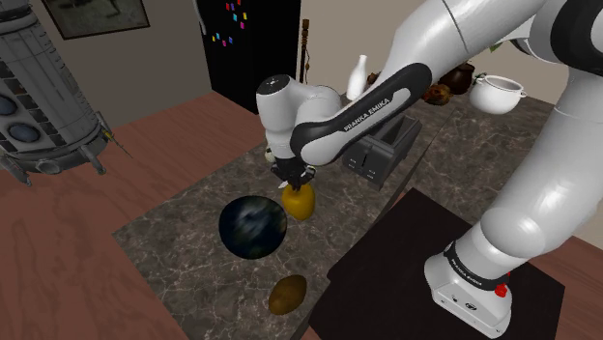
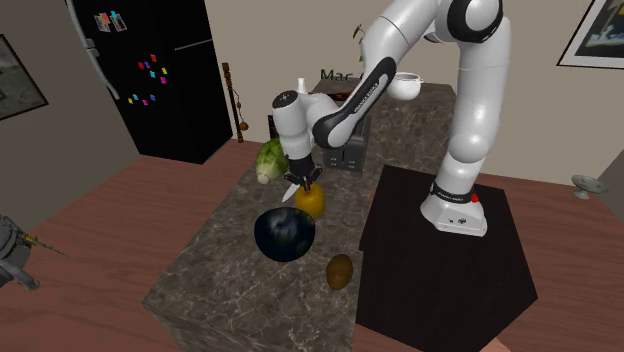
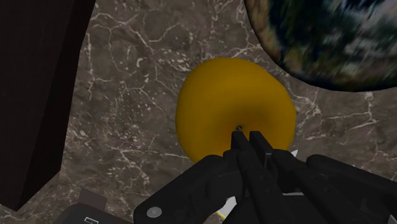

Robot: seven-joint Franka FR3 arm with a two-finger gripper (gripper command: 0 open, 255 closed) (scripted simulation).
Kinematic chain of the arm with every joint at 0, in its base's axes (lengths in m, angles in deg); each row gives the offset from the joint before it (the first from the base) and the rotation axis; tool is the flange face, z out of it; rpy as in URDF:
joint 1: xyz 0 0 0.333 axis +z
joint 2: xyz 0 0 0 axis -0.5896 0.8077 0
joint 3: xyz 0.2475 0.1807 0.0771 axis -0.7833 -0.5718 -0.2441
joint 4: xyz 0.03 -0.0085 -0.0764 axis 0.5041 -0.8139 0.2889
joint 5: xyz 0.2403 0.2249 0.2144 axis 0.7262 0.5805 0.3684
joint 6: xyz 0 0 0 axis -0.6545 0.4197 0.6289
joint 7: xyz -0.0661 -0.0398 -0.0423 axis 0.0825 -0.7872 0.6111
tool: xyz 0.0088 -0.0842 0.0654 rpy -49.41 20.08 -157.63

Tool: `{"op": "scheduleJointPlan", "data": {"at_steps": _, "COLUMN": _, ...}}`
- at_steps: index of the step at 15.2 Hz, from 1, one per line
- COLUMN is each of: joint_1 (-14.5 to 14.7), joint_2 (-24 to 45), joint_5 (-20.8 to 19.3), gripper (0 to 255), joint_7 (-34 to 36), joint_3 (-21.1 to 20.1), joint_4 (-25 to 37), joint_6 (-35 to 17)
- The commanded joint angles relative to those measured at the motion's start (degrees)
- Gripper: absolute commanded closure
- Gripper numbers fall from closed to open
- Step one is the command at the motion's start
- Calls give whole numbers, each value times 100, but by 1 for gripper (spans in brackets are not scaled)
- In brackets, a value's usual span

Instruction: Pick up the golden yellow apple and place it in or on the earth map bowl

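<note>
my claw [image 3: 245, 135] is closed, fingers together, tips right at the stem on top of the yellow apple [image 3: 216, 105]. can't tell if the stem is pinched. apple is over the marble desk [image 3: 127, 95], just beside the earth map bowl [image 3: 318, 38]. brown oval fruit [image 1: 287, 295] is past the bowl, toaster [image 1: 385, 147] behind my arm.

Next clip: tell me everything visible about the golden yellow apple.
The smooth, golden yellow apple is round, plain-skinned, with a small dark stem in its top dimple. It appears to sit upright on the dark marbled countertop, close beside the earth map bowl. The black end effector hangs right over its stem, fingers together; contact cannot be judged.
</note>
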Motion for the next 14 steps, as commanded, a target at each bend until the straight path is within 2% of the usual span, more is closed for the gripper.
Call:
{"op": "scheduleJointPlan", "data": {"at_steps": 1, "joint_1": -39, "joint_2": -133, "joint_5": 134, "gripper": 255, "joint_7": -101, "joint_3": -54, "joint_4": 28, "joint_6": 111}}
{"op": "scheduleJointPlan", "data": {"at_steps": 14, "joint_1": -213, "joint_2": -917, "joint_5": 879, "gripper": 255, "joint_7": -718, "joint_3": -243, "joint_4": 331, "joint_6": 886}}
